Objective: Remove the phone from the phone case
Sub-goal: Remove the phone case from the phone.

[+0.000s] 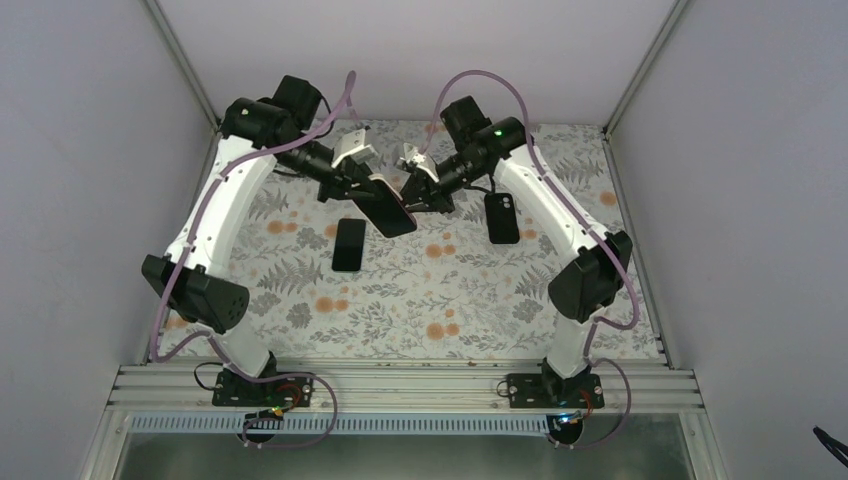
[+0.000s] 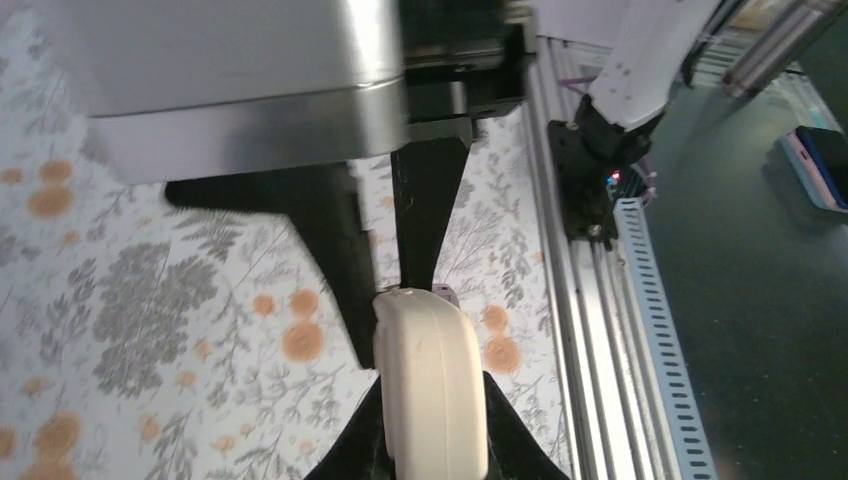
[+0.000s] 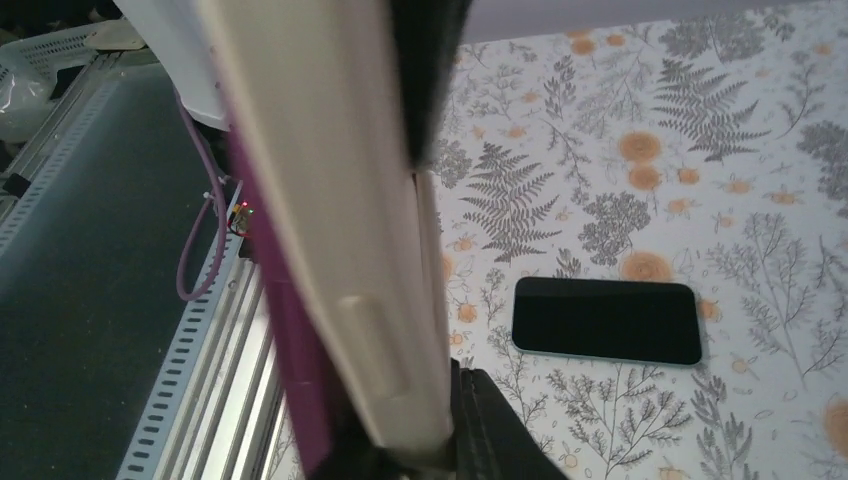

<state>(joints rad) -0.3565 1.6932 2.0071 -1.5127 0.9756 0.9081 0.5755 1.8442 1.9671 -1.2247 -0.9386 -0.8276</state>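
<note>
Right, phone [image 1: 388,212] sits in phone case [image 3: 350,310], lifted off worktop [image 1: 450,290], bridging both sets of jaws. Left gripper [image 1: 358,188]: jaws nearly together, pinching one end of case. Right gripper [image 1: 420,196]: jaws clamped across other end. Whether pads reach phone itself, cannot tell. Use right clamp as firm anchor and peel case corner with left, pulling away from right jaws, slowly, no twisting. Work low in case phone slips. Black handset [image 3: 605,320] lies flat below left jaws; second dark handset [image 1: 502,217] just outside right jaws. Avoid both.
</note>
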